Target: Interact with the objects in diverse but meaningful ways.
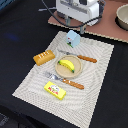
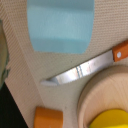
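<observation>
On the beige placemat (image 1: 95, 80), a pale blue carton (image 1: 74, 38) stands at the far edge. An orange-brown bread loaf (image 1: 44, 57) lies toward the exterior view's left. The yellow banana (image 1: 67, 64) rests on a round beige plate (image 1: 59, 71), with a knife (image 1: 80, 56) behind it and a fork (image 1: 65, 80) in front. A flat yellow box (image 1: 55, 90) lies nearest the front. My gripper (image 1: 75, 28) hangs just above the carton, its fingers too blurred to read. The wrist view shows the carton (image 2: 60, 25), knife (image 2: 82, 71), plate (image 2: 97, 97), banana (image 2: 111, 120) and loaf (image 2: 48, 119).
The placemat lies on a black table (image 1: 20, 30). A brown board (image 1: 107, 25) sits at the back on the exterior view's right, with a pale bowl (image 1: 122, 17) on it. The arm's white body (image 1: 77, 7) and cables hang over the back edge.
</observation>
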